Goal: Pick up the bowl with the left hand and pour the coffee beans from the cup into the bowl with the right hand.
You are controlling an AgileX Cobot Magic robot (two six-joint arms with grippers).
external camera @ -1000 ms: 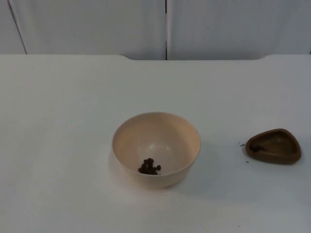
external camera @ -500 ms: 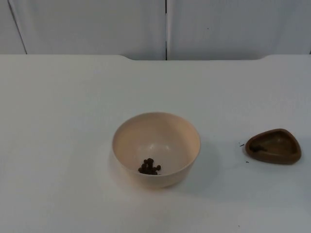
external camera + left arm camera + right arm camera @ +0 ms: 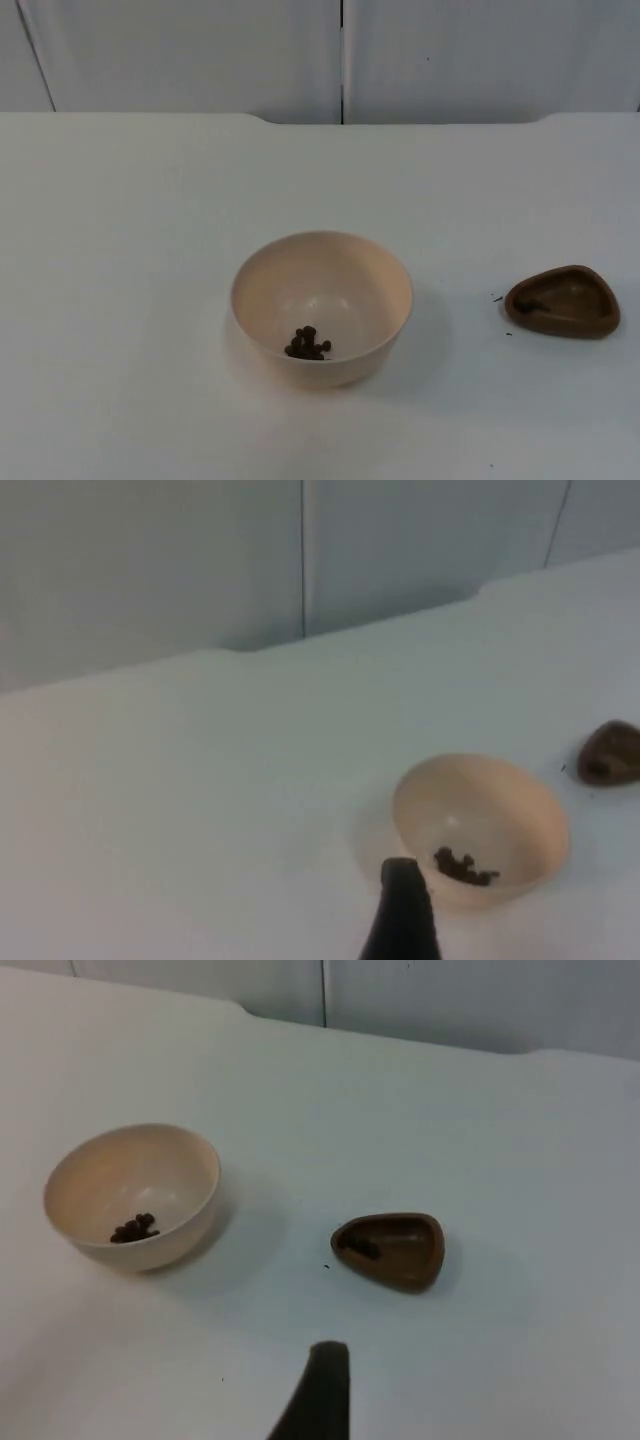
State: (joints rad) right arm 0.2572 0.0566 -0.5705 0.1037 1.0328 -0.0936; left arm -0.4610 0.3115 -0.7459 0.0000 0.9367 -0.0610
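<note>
Bowl first: we see it standing upright on the white table, cream-coloured and round, and we take it as our landmark. A small heap of beans lies inside it, on the floor of the bowl toward its near wall in the top view. Nothing touches the bowl's rim or wall.

Well to the right of the bowl sits the cup, a low brown dish of rounded three-cornered shape, resting flat on the table and apart from the bowl. A few dark bits lie inside it at the side facing the bowl, and we make out tiny dark specks on the table between cup and bowl, close to the cup.

Behind the bowl the table ends at the grey wall.

In the left wrist view the left gripper is held high, well short of the bowl, with one black fingertip showing; whether its fingers are spread or closed we cannot tell. In the right wrist view the right gripper is held high, well short of the cup, farther from the bowl; of its fingers we likewise cannot tell. Neither grasps anything that we can see.
</note>
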